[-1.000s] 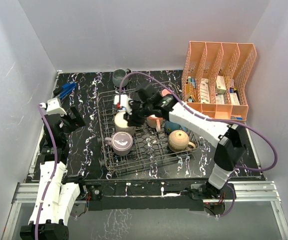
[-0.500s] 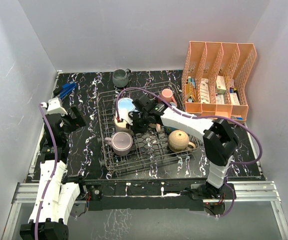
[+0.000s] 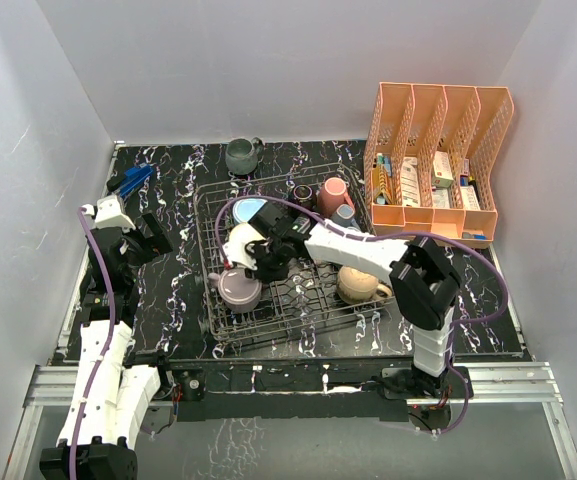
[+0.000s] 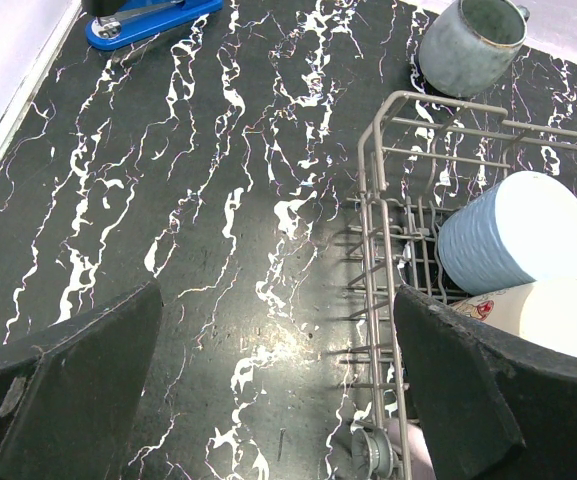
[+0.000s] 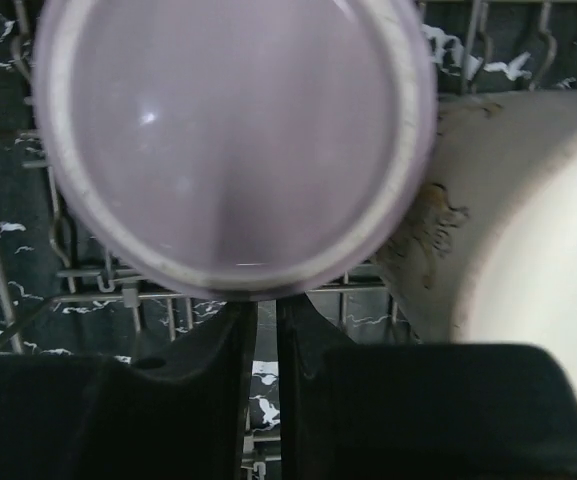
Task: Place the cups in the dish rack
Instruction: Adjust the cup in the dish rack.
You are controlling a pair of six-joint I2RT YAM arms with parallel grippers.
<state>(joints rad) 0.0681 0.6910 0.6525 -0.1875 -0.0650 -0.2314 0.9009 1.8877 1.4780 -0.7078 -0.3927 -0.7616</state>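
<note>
Glossy mauve mug (image 3: 238, 290) sits front-left in the dark wire dish rack (image 3: 298, 300), touching the cream mug (image 3: 238, 243). Right wrist view shows the right claw (image 5: 266, 335): fingers nearly together, nothing between, just below the mauve rim. Left wrist view shows ribbing on the light blue mug (image 4: 513, 232) and the left claw (image 4: 276, 300) wide apart over the table (image 4: 218, 200).

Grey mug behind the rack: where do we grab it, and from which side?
I'd pinch the grey mug by its rim wall from straight above, opposite its handle. It stands upright, mouth open, apart from the dish rack.
</note>
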